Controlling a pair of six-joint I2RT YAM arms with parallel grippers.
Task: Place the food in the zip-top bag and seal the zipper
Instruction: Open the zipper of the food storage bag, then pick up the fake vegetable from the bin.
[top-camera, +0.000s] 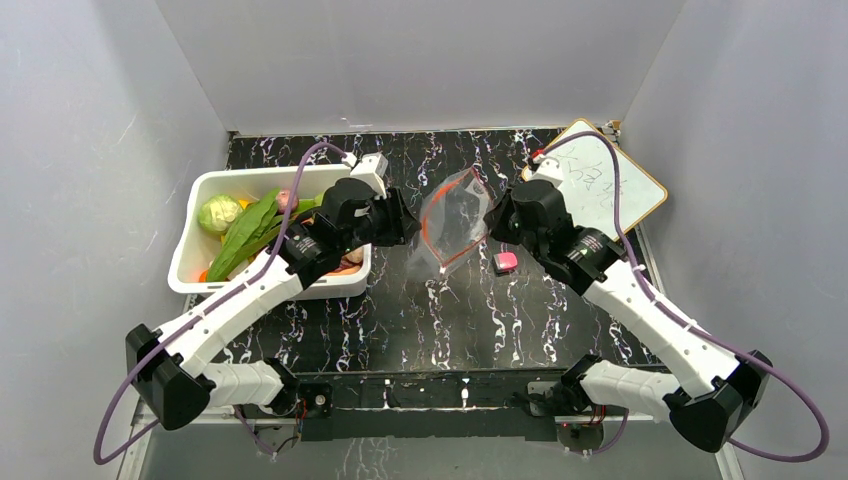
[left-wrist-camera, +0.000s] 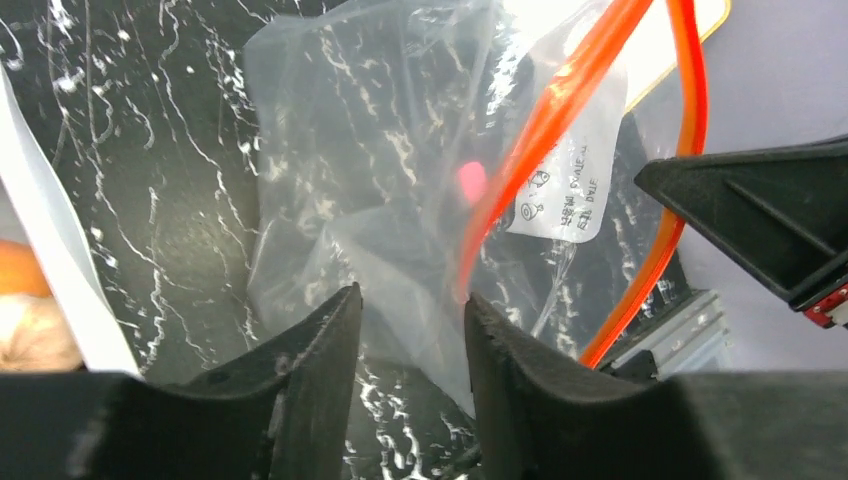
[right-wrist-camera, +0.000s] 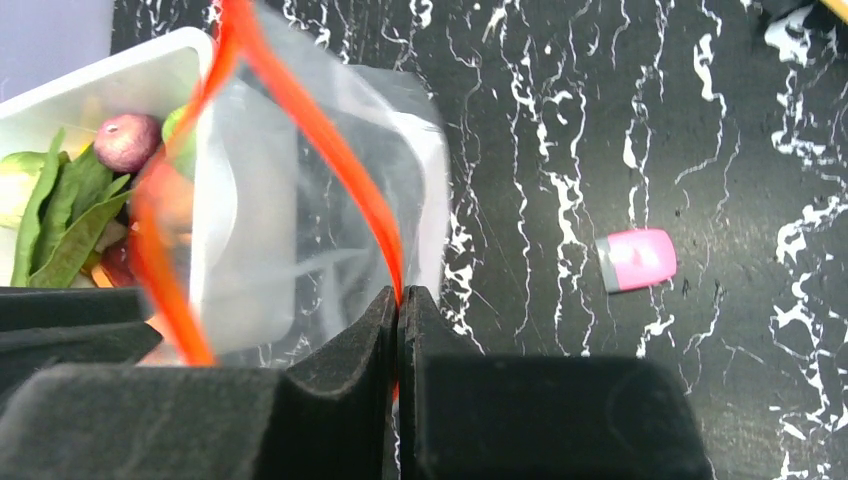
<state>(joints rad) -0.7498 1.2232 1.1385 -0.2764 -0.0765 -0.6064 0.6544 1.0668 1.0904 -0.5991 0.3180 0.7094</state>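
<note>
Partly hidden food (top-camera: 245, 225), right hand (right-wrist-camera: 400, 297) pinching zipper (right-wrist-camera: 331, 150)

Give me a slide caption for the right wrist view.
Right claw pinches the red-orange zipper of the clear zip-top bag, white bin of toy vegetables behind.

Black table (top-camera: 420, 320), white veining, pale grey walls (top-camera: 100, 150) on three sides; white rectangular bin (top-camera: 186, 235) at left; small pink block (top-camera: 506, 262) lying on bare table right of centre, well apart from the bin; wood-edged whiteboard (top-camera: 612, 185) at far right corner, set askew, faint scribbles on it.
</note>
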